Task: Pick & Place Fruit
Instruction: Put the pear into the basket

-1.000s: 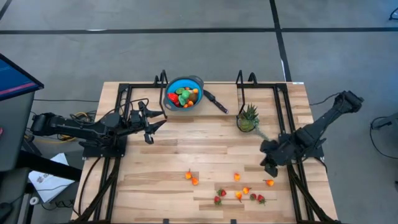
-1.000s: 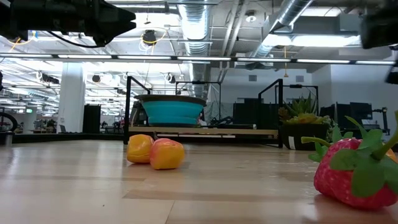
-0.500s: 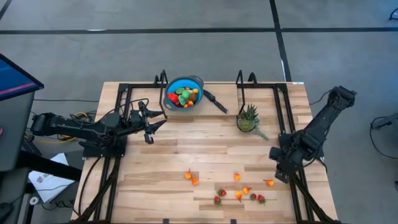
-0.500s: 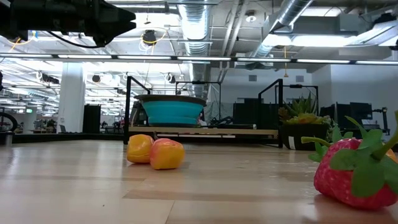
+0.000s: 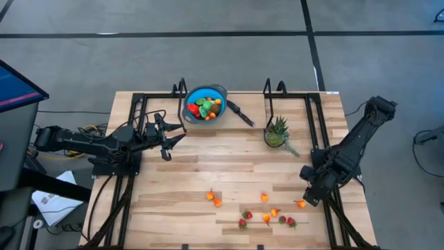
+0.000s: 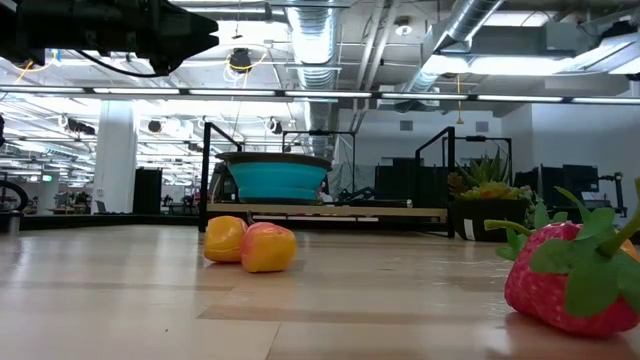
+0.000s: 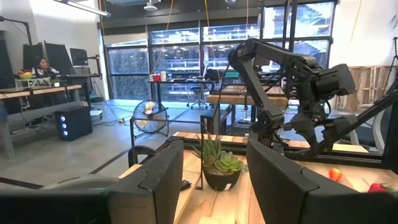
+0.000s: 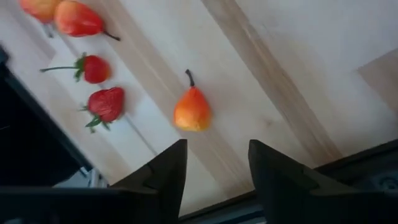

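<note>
On table [image 5: 229, 167]: ten loose fruit [image 5: 266, 218]; right gripper [image 5: 310, 200] parted, empty, above orange pear [image 8: 192, 111]; left gripper [image 5: 168, 142] parted, empty.

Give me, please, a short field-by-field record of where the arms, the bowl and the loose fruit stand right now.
left gripper: open, empty, waiting over the table's left side, near the blue bowl
right gripper: open, empty, low over the table's right side, right beside the orange pear
blue bowl: far edge, already holds several fruits
loose fruit: strawberries and orange pieces scattered along the near edge
potted plant: far right, apart from the fruit
</note>
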Robot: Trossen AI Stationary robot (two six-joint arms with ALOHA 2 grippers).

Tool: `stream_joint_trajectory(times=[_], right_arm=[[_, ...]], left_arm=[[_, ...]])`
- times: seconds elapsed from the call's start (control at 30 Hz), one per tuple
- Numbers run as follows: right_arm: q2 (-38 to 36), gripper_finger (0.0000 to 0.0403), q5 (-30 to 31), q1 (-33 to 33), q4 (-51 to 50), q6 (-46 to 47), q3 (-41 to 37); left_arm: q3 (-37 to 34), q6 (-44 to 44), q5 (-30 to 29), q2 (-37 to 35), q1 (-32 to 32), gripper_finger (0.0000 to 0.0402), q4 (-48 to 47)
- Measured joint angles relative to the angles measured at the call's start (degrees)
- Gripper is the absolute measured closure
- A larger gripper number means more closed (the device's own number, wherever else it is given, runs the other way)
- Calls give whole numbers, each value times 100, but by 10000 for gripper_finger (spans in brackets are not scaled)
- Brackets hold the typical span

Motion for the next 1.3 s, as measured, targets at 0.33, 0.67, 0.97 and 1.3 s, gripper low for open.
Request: stream_joint_trajectory(times=[0.33,0.67,0.97,1.3], right_arm=[[1078,272,-2,-2,671,-261,0],[1712,275,-38,-4,1226,-282,0],[2267,244,-40,-2,1575,-598,4],[2506,254,-170,-24,1618,-625,11]], left_arm=[[1,-2,0,-1,0,229,0],[0,-2,0,-1,-1,229,0],[0,-4,0,-2,0,229,-2],[1,-4,0,-1,0,229,-4]])
